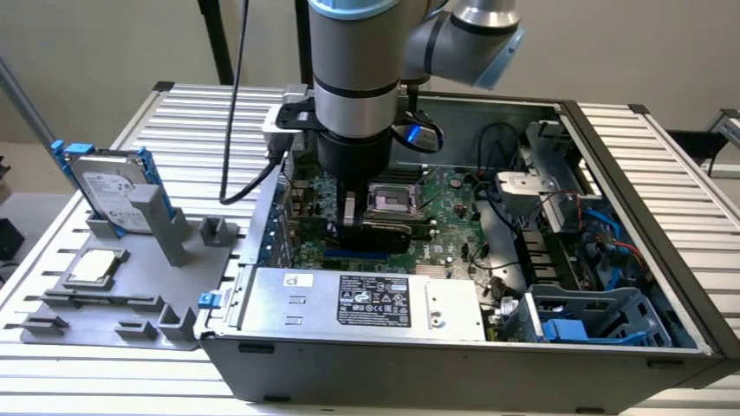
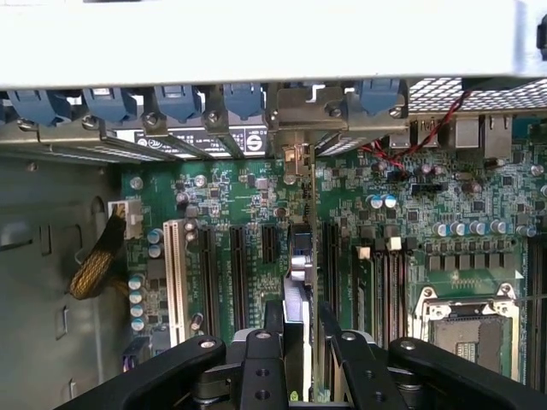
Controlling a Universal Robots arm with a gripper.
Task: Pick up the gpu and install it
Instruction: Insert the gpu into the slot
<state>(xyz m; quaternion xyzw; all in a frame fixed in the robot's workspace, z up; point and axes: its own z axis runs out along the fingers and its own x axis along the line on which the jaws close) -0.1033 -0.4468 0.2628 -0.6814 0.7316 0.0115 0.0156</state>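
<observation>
My pincer (image 2: 299,346) is clamped on the card (image 2: 304,256), held on edge over the green board (image 2: 359,213) inside the computer case (image 1: 647,199); it seems slightly off its slot, so pressing could jam it.

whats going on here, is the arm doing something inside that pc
The robot arm reaches down into the open grey computer case. Its black gripper is shut on the thin flat green-and-black gpu card, held on edge over the expansion slots of the green motherboard, its silver bracket toward the case's rear wall. On the grey holder outside sit a silver hard drive with blue rails and a small square silver CPU chip.
</observation>
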